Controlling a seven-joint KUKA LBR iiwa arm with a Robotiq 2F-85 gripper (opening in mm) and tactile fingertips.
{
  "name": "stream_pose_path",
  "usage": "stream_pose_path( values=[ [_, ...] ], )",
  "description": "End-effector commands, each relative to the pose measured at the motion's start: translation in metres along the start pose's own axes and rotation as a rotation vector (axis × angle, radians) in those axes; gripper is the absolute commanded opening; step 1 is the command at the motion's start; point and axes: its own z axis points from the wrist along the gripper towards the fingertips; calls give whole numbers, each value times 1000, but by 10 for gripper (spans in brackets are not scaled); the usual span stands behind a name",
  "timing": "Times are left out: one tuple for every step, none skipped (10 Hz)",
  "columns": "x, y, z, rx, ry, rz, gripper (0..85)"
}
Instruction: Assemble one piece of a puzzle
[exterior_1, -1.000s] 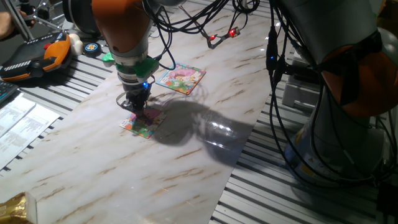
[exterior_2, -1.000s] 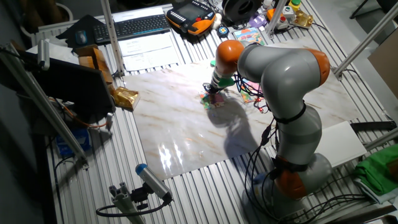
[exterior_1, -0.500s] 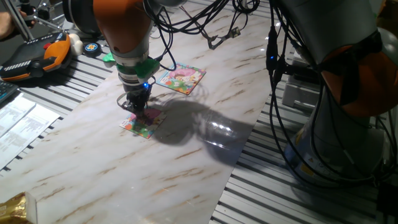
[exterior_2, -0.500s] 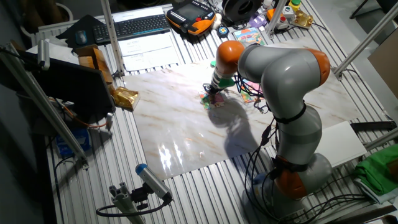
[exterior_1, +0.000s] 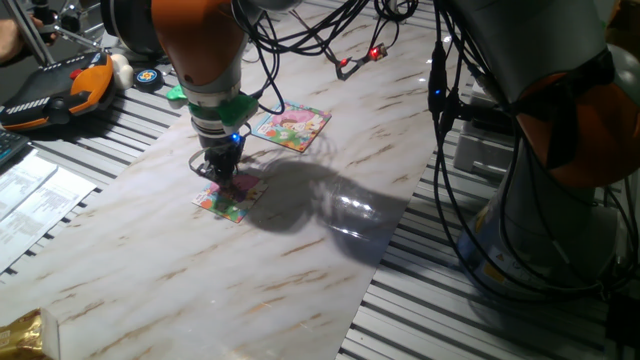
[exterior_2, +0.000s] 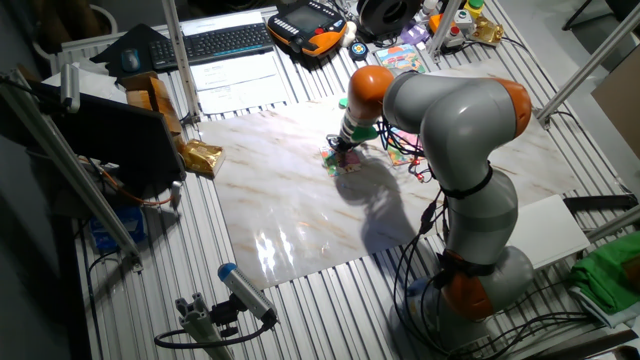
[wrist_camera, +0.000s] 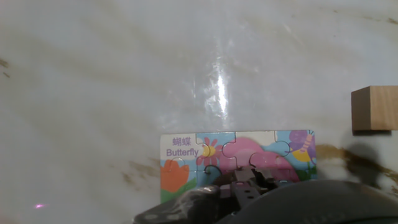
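The puzzle (exterior_1: 231, 198), a small square cartoon board with pink, green, yellow and blue patches, lies on the marble table. It also shows in the other fixed view (exterior_2: 344, 161) and in the hand view (wrist_camera: 236, 158), with "Butterfly" printed on it. My gripper (exterior_1: 223, 177) points straight down and its tips rest near the board's middle. The fingers stand close together. The piece is hidden between and under the fingertips.
A larger square board with a pink centre (exterior_1: 290, 127) lies behind the puzzle to the right. A small wooden block (wrist_camera: 375, 107) sits just beside the puzzle. A teach pendant (exterior_1: 55, 88) and papers (exterior_1: 30, 190) lie off the marble top to the left.
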Motion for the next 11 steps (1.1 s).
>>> stream_pose_path(
  values=[
    [0,0,0,-3,0,0,7],
    [0,0,0,-5,0,-2,7],
    [0,0,0,-5,0,-3,7],
    [0,0,0,-5,0,-6,7],
    [0,0,0,-6,-2,-9,7],
    [0,0,0,-8,-3,-14,7],
    [0,0,0,-12,-3,-18,7],
    [0,0,0,-15,-3,-24,7],
    [0,0,0,-15,-3,-28,7],
    [0,0,0,-15,-4,-34,7],
    [0,0,0,-14,-6,-42,7]
  ],
)
